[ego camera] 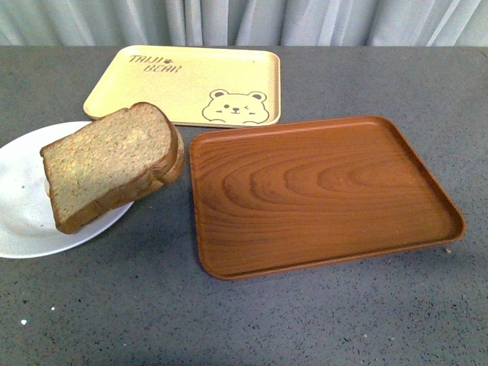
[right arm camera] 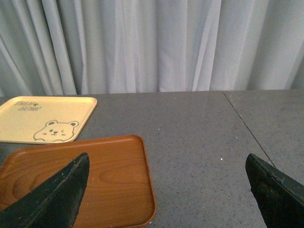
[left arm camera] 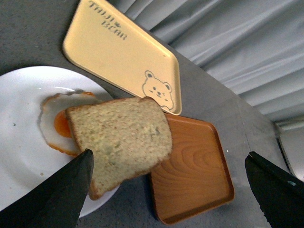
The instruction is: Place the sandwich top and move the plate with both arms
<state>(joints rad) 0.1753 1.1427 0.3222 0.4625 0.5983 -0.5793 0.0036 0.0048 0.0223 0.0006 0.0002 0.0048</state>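
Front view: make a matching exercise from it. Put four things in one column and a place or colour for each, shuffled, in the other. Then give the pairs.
Things
1. sandwich top
2. white plate
3. bear-print tray
4. wood-grain tray

Descriptions
A. pale yellow, farthest from the camera
B. cut off by the view's left edge
C. brown, right of the plate
D. tan and speckled, jutting past the plate's rim

Pairs: 1-D, 2-B, 3-A, 4-C
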